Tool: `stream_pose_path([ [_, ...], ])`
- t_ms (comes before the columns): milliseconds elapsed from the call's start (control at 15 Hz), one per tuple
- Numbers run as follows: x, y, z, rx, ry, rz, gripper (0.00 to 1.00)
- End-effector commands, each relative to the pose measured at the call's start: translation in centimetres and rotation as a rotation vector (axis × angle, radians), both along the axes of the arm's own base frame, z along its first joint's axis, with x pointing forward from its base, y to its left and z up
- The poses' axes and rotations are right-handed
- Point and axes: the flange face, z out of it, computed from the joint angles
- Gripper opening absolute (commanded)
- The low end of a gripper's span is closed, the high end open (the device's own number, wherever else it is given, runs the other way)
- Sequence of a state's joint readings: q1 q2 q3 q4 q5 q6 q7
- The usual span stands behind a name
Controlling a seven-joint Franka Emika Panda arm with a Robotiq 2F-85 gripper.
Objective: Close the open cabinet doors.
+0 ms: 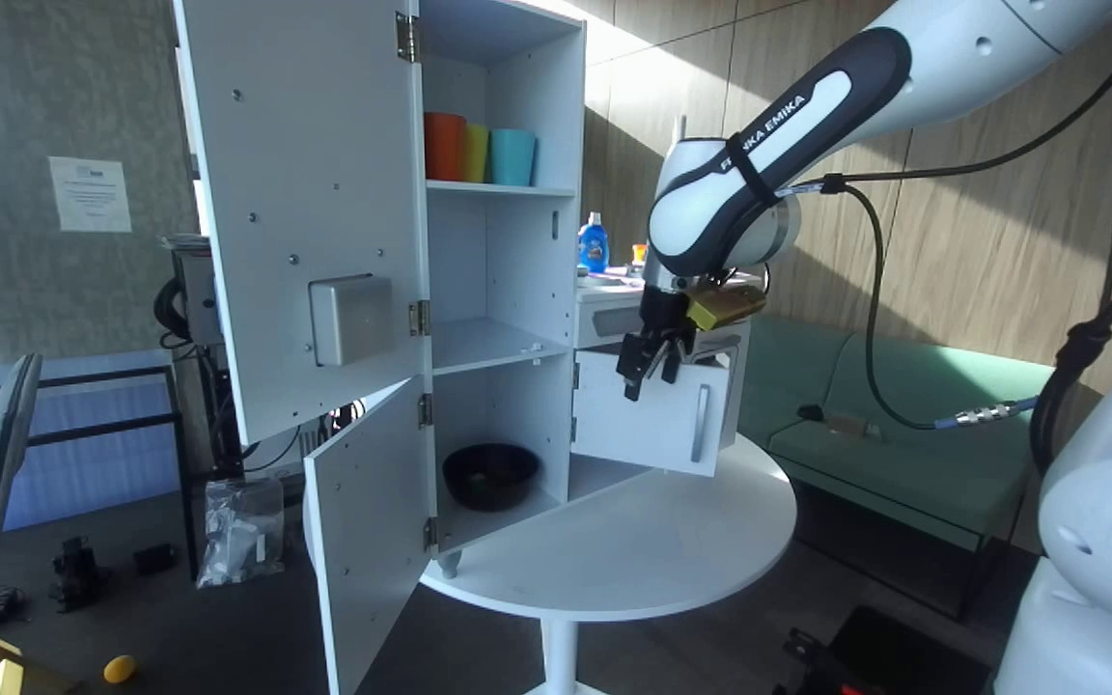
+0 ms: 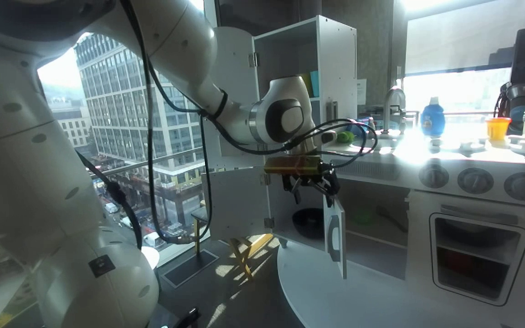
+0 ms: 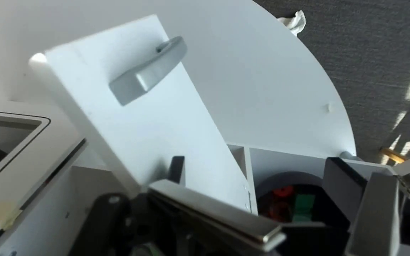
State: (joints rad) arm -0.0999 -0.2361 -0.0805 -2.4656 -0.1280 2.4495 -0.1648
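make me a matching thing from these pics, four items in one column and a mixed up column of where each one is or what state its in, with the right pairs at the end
Column 1
1. upper cabinet door
2. black bowl
3. turquoise cup
4. tool

Column 2
A. jaws apart, gripping nothing
B. at the bottom of the tall cabinet
C. swung open
D. next to a yellow cup

Right pairs: 1-C, 2-B, 3-D, 4-A
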Motion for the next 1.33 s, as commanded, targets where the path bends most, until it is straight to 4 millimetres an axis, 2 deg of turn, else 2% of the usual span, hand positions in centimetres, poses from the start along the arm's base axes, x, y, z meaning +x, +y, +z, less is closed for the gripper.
stream_pose_path([
  [0,1.3,-2.7,-0.6,-0.041,-0.091,-0.162,1.0],
  [333,1.7,-4.1,0.0,-0.111,-0.245,-0.322,1.0],
  [667,3.7,-4.0,-1.7,-0.184,-0.228,-0.416,1.0],
  [867,5.3,-3.6,-1.9,-0.265,-0.243,-0.472,1.0],
  [1267,7.6,-3.3,-3.2,-0.25,-0.228,-0.488,1.0],
])
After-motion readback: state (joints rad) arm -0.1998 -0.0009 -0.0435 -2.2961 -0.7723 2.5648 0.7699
